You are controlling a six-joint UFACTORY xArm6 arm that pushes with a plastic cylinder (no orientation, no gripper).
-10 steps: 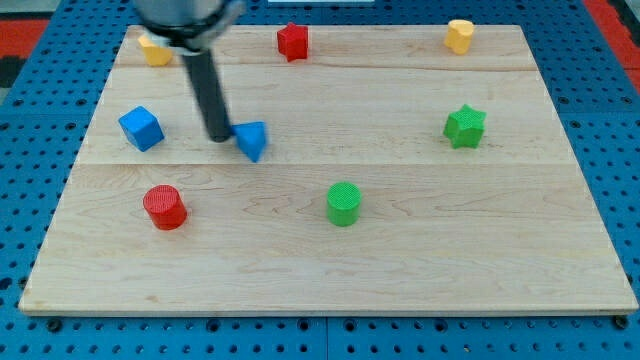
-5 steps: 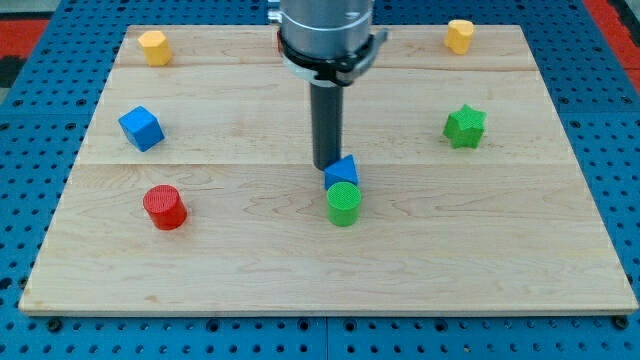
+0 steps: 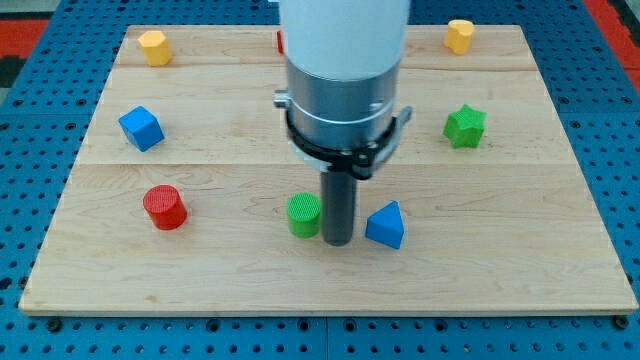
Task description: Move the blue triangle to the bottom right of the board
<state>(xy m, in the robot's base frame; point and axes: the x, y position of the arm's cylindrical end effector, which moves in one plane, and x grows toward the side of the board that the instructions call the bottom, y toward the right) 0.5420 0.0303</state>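
Observation:
The blue triangle lies on the wooden board, low and a little right of the middle. My tip stands just to its left, close to or touching it. The green cylinder sits right against the rod's left side. The arm's wide grey body hides the board's upper middle.
A blue cube is at the left, a red cylinder at the lower left. A yellow block is at the top left, another yellow block at the top right. A green star is at the right. A red block peeks out behind the arm.
My tip has swept from the left-middle toward the view's bottom right. The blue triangle was pushed right and down. The green cylinder shifted left and now sits left of the rod.

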